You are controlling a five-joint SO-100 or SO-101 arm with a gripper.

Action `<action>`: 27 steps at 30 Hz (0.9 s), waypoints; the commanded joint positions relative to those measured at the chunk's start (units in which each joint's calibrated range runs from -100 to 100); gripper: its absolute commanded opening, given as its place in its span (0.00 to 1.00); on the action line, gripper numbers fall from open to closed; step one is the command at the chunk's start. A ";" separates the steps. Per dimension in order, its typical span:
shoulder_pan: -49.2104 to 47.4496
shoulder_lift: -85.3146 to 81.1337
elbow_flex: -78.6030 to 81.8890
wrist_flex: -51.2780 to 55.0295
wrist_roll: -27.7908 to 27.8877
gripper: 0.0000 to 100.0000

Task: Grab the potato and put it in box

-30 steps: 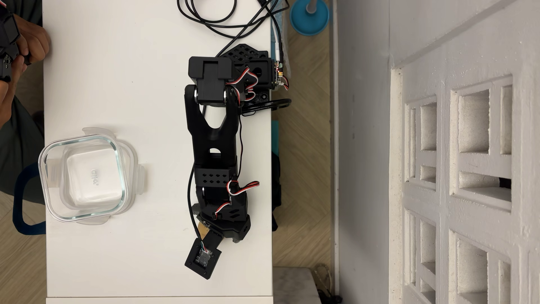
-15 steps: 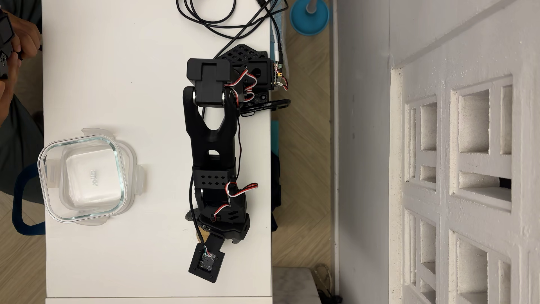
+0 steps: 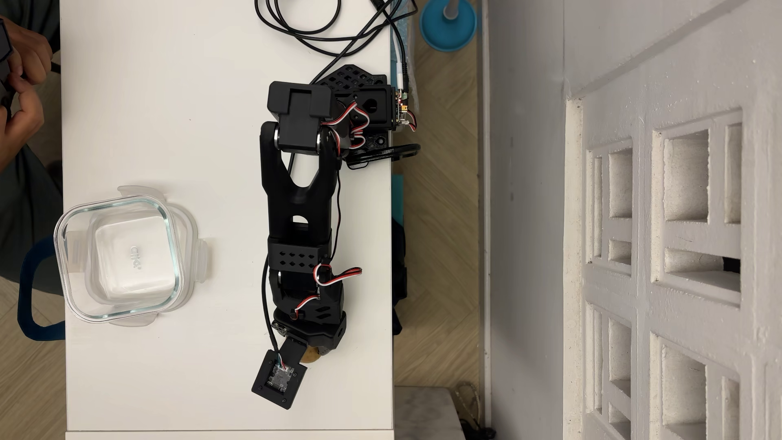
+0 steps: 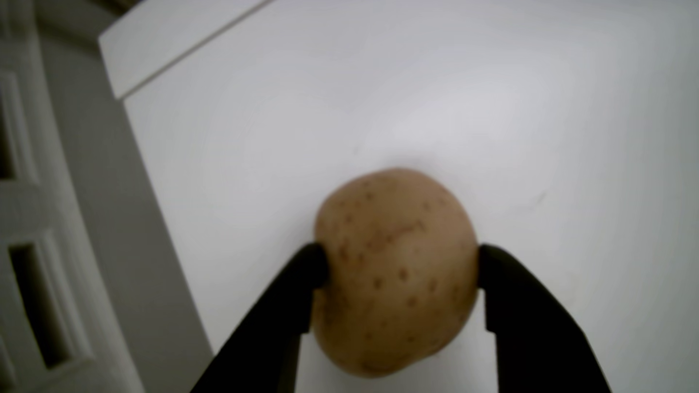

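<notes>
A: From above, the arm hides most of the potato [image 3: 312,356], well apart from the box [image 3: 118,254].

B: Wrist view: tan, speckled, clamped in the tool [image 4: 401,270] over the surface [image 4: 378,94].

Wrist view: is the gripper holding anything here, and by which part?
The gripper is closed on the potato, one finger on each side at about its widest part. Whether it is off the table cannot be told.

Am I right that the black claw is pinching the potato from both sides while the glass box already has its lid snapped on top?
Not quite. The gripper does pinch the potato from both sides, but the overhead view shows the glass box open, sitting on its lid.
</notes>
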 commanded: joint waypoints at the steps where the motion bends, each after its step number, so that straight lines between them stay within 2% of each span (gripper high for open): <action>1: 0.73 -0.17 -2.61 -0.97 0.06 0.04; 16: 1.95 -0.25 -2.69 -0.97 0.06 0.04; 18: 2.10 -0.25 -2.52 -0.97 0.00 0.10; 22: 2.41 -0.17 -2.09 -0.53 0.00 0.27; 27: 2.41 -0.17 -2.00 0.25 0.06 0.35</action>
